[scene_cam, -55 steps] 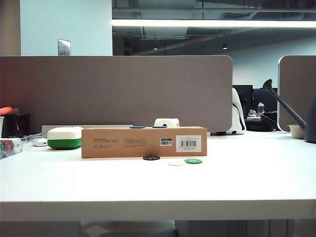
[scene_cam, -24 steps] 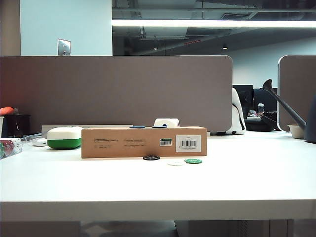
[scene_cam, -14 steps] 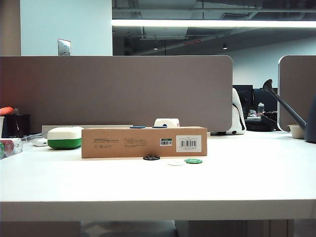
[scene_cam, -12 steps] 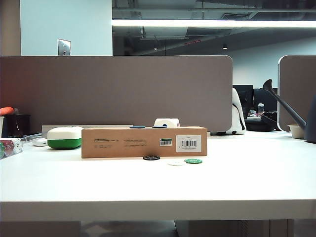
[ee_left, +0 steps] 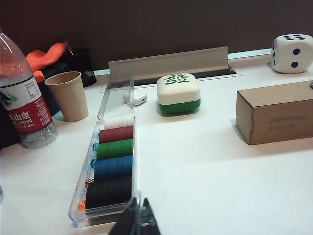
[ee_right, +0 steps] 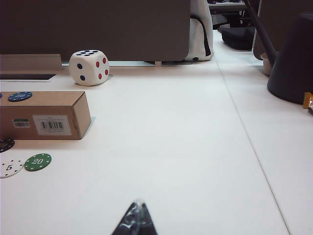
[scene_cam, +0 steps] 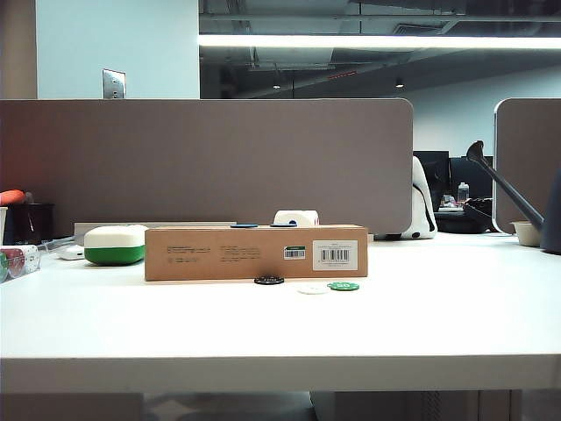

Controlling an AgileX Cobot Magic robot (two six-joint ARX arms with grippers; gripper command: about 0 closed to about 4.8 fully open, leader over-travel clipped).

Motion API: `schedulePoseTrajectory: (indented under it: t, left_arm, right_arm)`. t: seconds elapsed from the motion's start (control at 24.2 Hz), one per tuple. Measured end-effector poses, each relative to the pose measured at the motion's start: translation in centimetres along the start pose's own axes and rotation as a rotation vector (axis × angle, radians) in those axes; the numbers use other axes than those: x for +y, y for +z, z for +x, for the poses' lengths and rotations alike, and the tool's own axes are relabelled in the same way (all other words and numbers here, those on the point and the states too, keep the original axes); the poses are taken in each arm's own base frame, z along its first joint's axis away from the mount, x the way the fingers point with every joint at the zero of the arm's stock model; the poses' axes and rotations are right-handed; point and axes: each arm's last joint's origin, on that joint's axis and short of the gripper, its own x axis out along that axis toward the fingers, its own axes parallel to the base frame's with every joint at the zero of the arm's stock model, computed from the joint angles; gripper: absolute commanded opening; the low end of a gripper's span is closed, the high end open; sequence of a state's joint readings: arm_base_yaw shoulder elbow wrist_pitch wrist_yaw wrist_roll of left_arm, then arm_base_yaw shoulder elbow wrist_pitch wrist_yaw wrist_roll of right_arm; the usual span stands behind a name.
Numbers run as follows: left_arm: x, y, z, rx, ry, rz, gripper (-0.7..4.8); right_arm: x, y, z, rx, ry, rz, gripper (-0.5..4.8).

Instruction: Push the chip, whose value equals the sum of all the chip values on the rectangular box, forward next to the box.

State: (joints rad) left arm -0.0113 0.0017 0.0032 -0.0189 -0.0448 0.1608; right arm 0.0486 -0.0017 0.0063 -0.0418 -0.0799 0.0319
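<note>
Two blue chips [scene_cam: 244, 225] lie flat on the rectangular box [scene_cam: 255, 253], whose long axis runs left-right at mid frame. We see the black chip [scene_cam: 269, 280] lying flat just beside the box's front face, left of the white chip [scene_cam: 312, 288] and green chip [scene_cam: 343, 286]. Our left gripper [ee_left: 136, 223] and right gripper [ee_right: 134, 221] sit at their frames' lower edges, tips pressed together, well apart from the chips. We judge any nudge should be short and straight, sparing the neighbours.
</note>
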Motion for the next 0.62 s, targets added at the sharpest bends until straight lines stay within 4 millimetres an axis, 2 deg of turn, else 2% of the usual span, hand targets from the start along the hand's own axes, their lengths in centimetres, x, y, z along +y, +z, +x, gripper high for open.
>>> schedulePoseTrajectory:
  t: [0.62]
  left_arm:
    - [0.03,0.21,0.00,-0.022,0.003,-0.044,-0.05]
  right_arm:
    - [0.00,0.00,0.00,0.000,0.000,0.000,-0.01]
